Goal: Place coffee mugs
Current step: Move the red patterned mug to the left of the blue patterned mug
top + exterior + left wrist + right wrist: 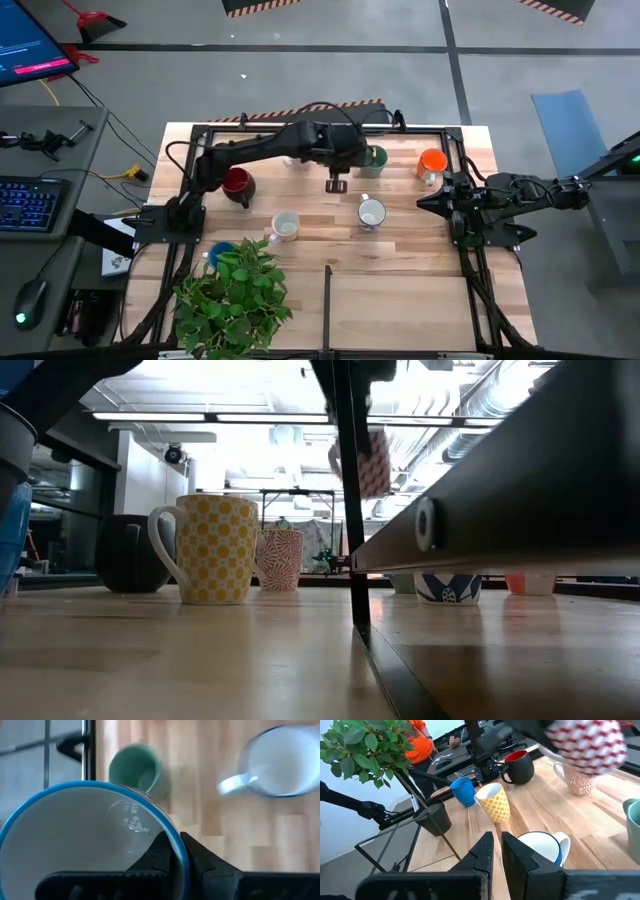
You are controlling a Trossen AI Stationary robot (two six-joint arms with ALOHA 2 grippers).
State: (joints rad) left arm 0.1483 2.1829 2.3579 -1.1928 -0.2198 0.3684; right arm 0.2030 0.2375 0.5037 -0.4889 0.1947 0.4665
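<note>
Several mugs (371,213), pale wood table (400,290)

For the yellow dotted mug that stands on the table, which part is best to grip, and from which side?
The yellow dotted mug stands upright with its mouth open. Its rim is likely the best hold: come from above, one finger inside the mouth and one outside the wall, on a part of the rim away from the handle.

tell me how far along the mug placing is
Looks partly done: the red-lined dark mug, yellow dotted mug, green mug and orange mug stand upright on the table. In hand: the left gripper clamps the rim of a red-patterned mug, lifted off the table. Left: setting that one down. The right gripper waits at the table's right side.
</note>
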